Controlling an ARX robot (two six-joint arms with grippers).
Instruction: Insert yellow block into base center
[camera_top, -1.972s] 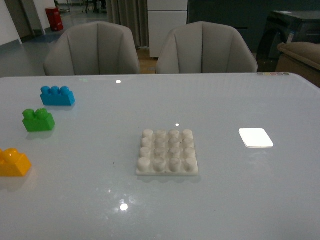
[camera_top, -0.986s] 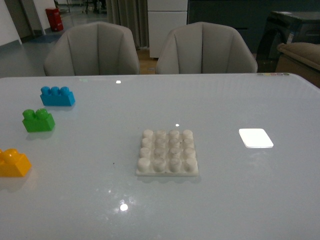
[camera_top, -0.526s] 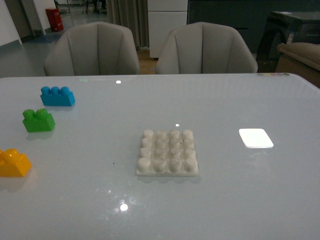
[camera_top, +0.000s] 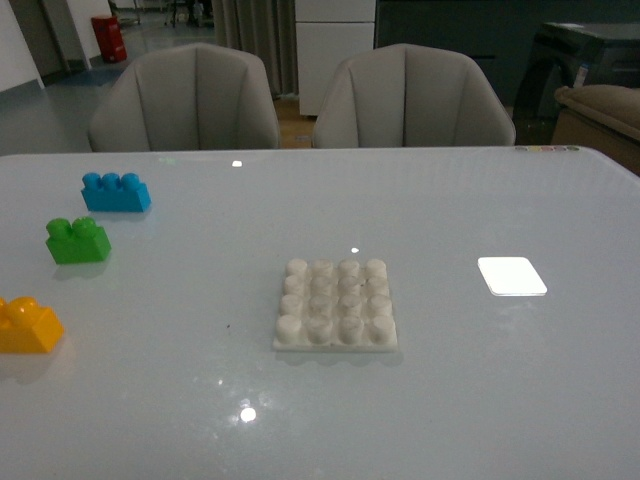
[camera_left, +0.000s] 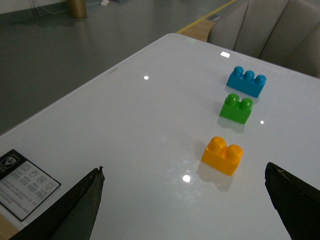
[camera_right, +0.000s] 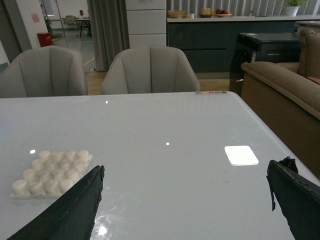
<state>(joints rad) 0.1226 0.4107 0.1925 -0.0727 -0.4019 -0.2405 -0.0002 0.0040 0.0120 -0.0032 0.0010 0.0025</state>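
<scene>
The yellow block (camera_top: 27, 324) sits at the table's left edge in the front view. It also shows in the left wrist view (camera_left: 222, 155), upright on the table ahead of my left gripper (camera_left: 185, 172), which is open and empty above the table. The white studded base (camera_top: 335, 305) lies flat at the table's middle, with nothing on it. In the right wrist view the base (camera_right: 50, 172) lies beside one finger of my right gripper (camera_right: 185, 175), which is open and empty. Neither arm shows in the front view.
A green two-stud brick (camera_top: 77, 241) and a blue three-stud brick (camera_top: 116, 192) stand beyond the yellow block on the left. A glossy white flat patch (camera_top: 511, 275) lies right of the base. Two grey chairs (camera_top: 300, 95) stand behind the table. A label (camera_left: 25, 182) is stuck near the table's edge.
</scene>
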